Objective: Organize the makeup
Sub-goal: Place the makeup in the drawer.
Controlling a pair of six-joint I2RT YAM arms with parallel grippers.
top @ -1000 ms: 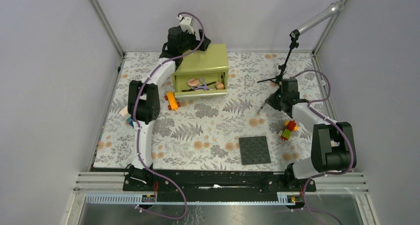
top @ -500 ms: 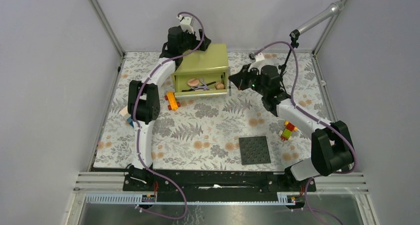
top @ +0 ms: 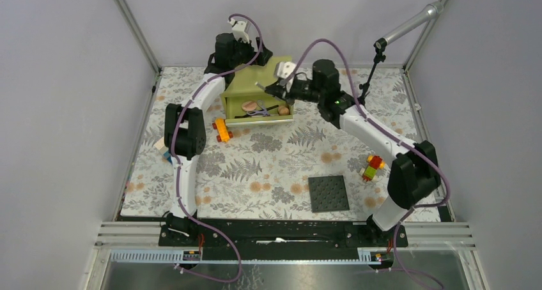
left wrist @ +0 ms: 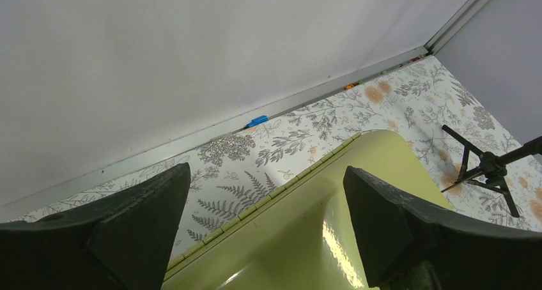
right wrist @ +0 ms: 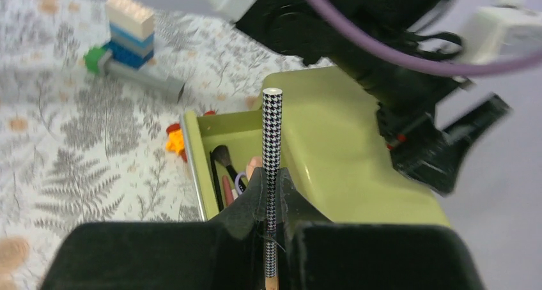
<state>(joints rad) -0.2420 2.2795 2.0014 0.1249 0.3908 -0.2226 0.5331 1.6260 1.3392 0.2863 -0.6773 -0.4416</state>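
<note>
At the left rear of the table (top: pixel 275 156), the left gripper (left wrist: pixel 265 194) stands with its jaws wide apart, straddling the back top edge of the green box (top: pixel 248 84) without clamping it; its position is unchanged over the last second. An orange car (top: pixel 222 130) lies just in front of the box's left corner and forms no part of the job. The drawer (top: pixel 259 119) is pulled out towards the near side and already holds sponges (top: pixel 249 105), a brush (right wrist: pixel 222 156) and other thin items. The change is on the right: a second ago the right arm was low by the tripod (top: pixel 364 92), and it has since swung up and across, so the right gripper (right wrist: pixel 271 184) now hangs over the box's right front corner. Its jaws are clamped on a houndstooth pencil (right wrist: pixel 271 137), which is clear of the table and points out over the box and drawer. In my judgement the carry is nearly done; lowering and release into the drawer remain. The studded plate (top: pixel 328 193) lies untouched at the near right.
</note>
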